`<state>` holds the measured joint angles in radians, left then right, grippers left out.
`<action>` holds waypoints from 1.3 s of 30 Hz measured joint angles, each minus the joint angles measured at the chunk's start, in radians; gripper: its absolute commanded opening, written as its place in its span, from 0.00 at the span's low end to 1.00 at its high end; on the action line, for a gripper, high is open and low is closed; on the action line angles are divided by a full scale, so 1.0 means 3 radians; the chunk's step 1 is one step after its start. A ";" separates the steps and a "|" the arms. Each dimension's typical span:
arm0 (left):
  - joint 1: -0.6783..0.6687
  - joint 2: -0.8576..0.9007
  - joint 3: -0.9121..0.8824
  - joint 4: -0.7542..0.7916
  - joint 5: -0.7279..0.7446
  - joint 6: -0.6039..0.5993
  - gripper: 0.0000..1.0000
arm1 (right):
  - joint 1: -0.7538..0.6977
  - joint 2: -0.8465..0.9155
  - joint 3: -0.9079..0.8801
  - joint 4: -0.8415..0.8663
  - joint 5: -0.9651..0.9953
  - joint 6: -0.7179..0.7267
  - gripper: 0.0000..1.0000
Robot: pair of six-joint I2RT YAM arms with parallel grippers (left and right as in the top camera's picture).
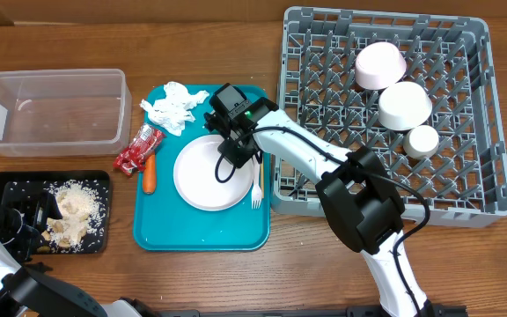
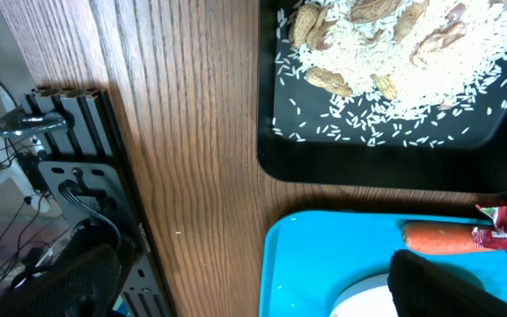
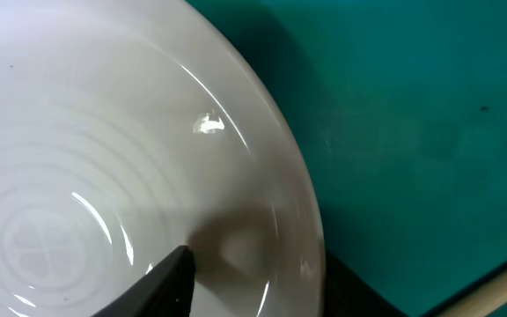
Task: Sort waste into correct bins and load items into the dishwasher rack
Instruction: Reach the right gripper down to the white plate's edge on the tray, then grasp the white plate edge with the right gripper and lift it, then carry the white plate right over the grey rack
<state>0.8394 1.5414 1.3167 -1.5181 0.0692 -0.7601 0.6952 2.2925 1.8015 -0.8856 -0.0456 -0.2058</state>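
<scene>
A round white plate (image 1: 211,172) lies on the teal tray (image 1: 201,233). My right gripper (image 1: 233,154) is at its far right rim, jaws partly closed and straddling the edge. In the right wrist view one finger hovers over the plate (image 3: 104,176) and casts a shadow on it, while the other sits dark outside the rim; the gripper (image 3: 258,264) holds nothing. A white fork (image 1: 257,185), a carrot (image 1: 149,173), a red wrapper (image 1: 138,148) and a crumpled napkin (image 1: 172,106) also lie on the tray. My left gripper (image 1: 26,216) hangs open and empty over the black tray (image 1: 7,189).
The grey dishwasher rack (image 1: 473,202) at the right holds a pink bowl (image 1: 379,66), a white bowl (image 1: 404,106) and a small cup (image 1: 422,141). The clear tub (image 1: 51,107) stands at the back left. Rice and scraps (image 1: 73,211) fill the black tray (image 2: 267,88).
</scene>
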 measured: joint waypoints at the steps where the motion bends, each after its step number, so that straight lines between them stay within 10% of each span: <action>1: 0.0000 0.0000 0.0000 0.0001 -0.0001 -0.0001 1.00 | 0.0000 0.0000 0.0000 -0.0003 0.0004 0.0010 0.29; 9: 0.0000 0.0000 0.0000 0.0013 0.0006 -0.0001 1.00 | 0.0000 0.0000 0.0011 -0.0055 0.0018 0.0095 0.04; 26: 0.0000 0.0000 -0.0003 0.0024 0.0009 -0.0001 1.00 | 0.0000 -0.0023 0.1511 -0.1478 0.0013 0.0535 0.04; 39: 0.0000 0.0000 -0.0005 -0.0013 0.0009 -0.0001 1.00 | 0.0000 -0.1628 0.1737 -0.2712 0.1190 0.1724 0.04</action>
<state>0.8394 1.5414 1.3151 -1.5219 0.0719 -0.7605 0.6952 1.8042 2.3226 -1.6993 0.3115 0.3115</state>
